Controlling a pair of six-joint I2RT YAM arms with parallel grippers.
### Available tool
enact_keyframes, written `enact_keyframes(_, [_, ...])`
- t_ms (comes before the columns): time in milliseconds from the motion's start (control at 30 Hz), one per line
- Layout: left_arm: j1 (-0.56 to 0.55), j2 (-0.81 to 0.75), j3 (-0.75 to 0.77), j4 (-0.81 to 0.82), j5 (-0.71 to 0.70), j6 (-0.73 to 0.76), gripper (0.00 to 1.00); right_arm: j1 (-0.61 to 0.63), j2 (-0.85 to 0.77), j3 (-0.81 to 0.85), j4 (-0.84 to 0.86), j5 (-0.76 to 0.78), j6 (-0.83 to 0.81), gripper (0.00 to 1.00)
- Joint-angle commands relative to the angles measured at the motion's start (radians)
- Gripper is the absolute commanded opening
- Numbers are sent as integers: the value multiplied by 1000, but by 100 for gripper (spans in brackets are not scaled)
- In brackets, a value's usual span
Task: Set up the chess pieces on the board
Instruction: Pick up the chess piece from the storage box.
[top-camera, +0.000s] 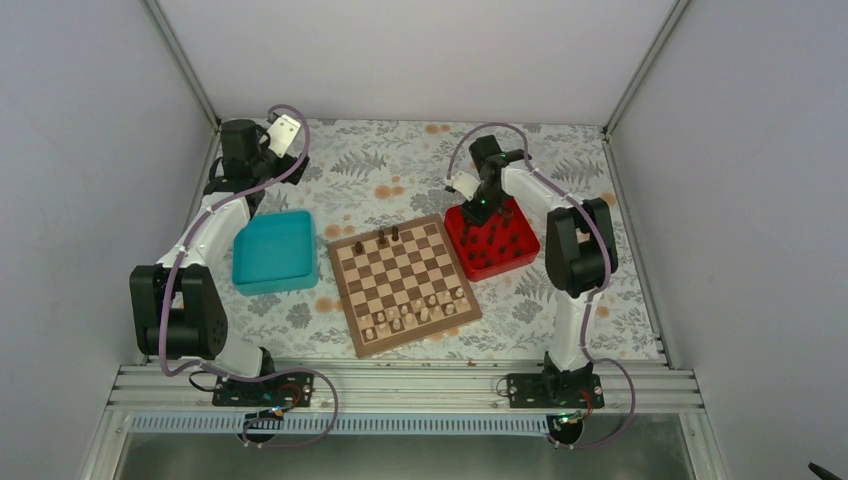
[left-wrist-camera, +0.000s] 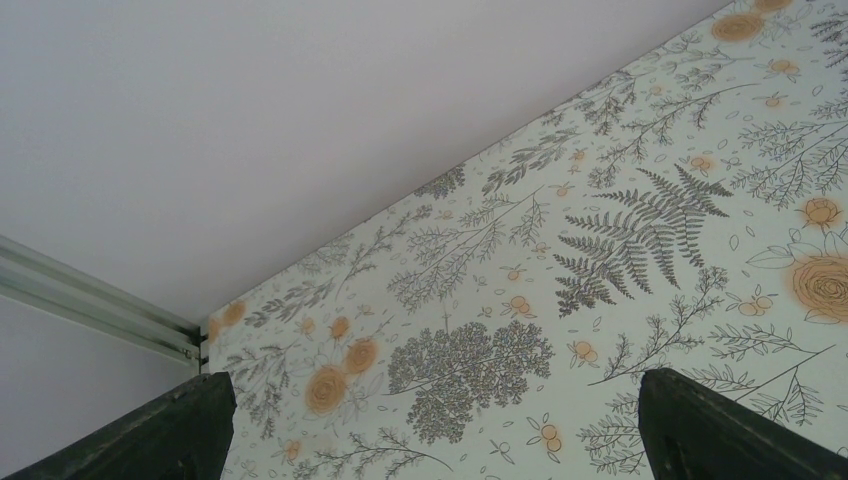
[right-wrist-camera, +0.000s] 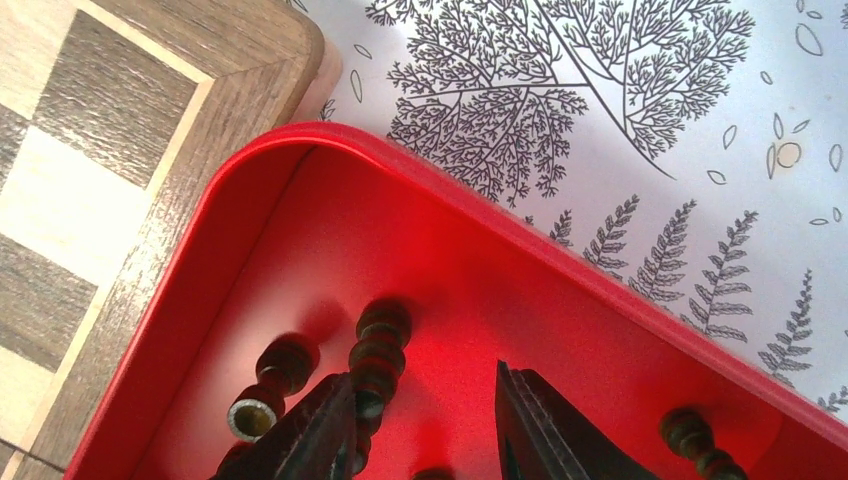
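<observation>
Right claw (right-wrist-camera: 423, 378) parted over chess pieces (right-wrist-camera: 380, 335); shown by R-wrist cam.

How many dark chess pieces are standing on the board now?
3 dark pieces, all in the far row of the board: one near the left end, two close together to its right. They are tiny; another could be missed.

Inside the red tray (right-wrist-camera: 470, 195), dark chess pieces (right-wrist-camera: 378, 340) crowd the right hand (right-wrist-camera: 422, 400), one just beside a finger; bare red floor shows between its parted fingers. The left hand (left-wrist-camera: 432, 400), fingers wide apart, hangs over bare table (left-wrist-camera: 620, 230).
</observation>
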Motion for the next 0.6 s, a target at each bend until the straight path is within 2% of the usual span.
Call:
enact_keyframes(0, [-3, -11, -7, 16, 15, 2, 100, 6, 32, 25, 11, -27, 16, 37])
enact_keyframes(267, [-3, -9, -7, 18, 21, 2, 100, 8, 44, 27, 11, -36, 16, 36])
enact_keyframes(467, [-3, -10, -8, 18, 22, 4, 100, 9, 52, 33, 3, -33, 19, 26])
enact_keyframes(567, [-3, -9, -7, 17, 25, 4, 100, 11, 53, 31, -1, -34, 19, 25])
